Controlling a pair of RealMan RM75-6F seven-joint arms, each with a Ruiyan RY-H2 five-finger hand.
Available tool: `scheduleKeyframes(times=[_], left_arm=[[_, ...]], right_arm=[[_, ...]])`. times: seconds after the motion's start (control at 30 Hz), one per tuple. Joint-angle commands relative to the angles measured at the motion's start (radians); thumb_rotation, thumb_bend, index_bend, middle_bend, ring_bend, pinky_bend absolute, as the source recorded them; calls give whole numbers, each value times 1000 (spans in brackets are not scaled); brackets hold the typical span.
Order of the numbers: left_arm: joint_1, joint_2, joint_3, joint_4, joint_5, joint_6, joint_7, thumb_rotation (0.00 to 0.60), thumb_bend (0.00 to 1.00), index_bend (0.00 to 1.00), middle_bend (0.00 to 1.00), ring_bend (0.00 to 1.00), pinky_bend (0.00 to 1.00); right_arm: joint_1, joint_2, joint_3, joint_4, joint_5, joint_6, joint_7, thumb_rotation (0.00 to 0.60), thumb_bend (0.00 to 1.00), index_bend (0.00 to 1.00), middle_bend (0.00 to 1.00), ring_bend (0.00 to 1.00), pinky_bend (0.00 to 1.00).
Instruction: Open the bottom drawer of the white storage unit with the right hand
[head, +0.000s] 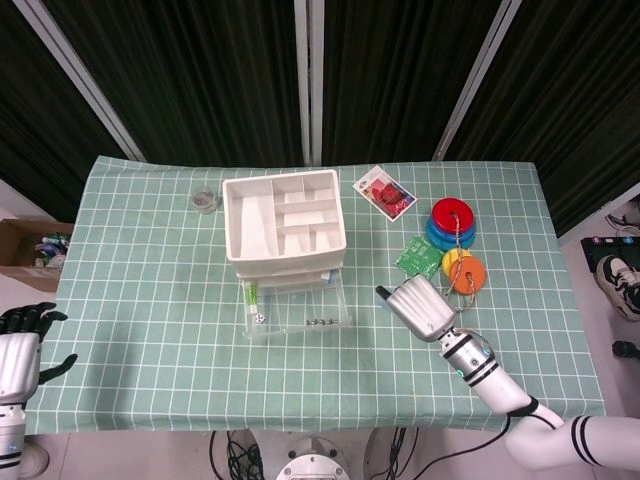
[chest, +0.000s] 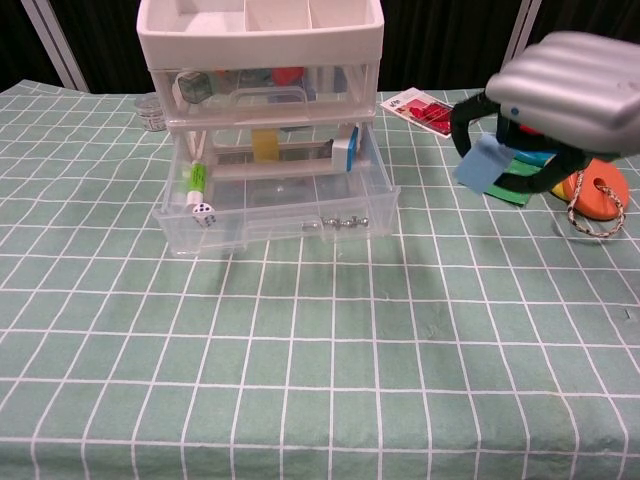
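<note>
1. Green checked cloth (head: 150, 300) covers the desk before black curtains.
2. White plastic storage unit (head: 284, 222) stands near the back edge, its clear bottom drawer (chest: 275, 205) pulled out.
3. Right hand (chest: 560, 95) hovers right of it, pinching a small blue block (chest: 482, 165).
4. Left hand (head: 22, 350) rests spread beyond the desk's left edge.

The bottom drawer (chest: 275, 215) stands pulled out while the right robot hand (chest: 545, 110) holds a blue block (chest: 481, 164).
</note>
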Motion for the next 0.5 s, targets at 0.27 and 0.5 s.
scheduleKeyframes(times=[0.27,0.5], left_arm=[[9,14,2,-26,0,13,19,600,25,375,255,210,206],[1,15,-1,-26,1,2,21,600,25,375,255,210,206]], right_arm=[[-22,-149,0,186,31,-160,-8,600,321,267,753,749,874],[-82,-75,15,82,26,-79,-39,600,315,0,222,140,282]])
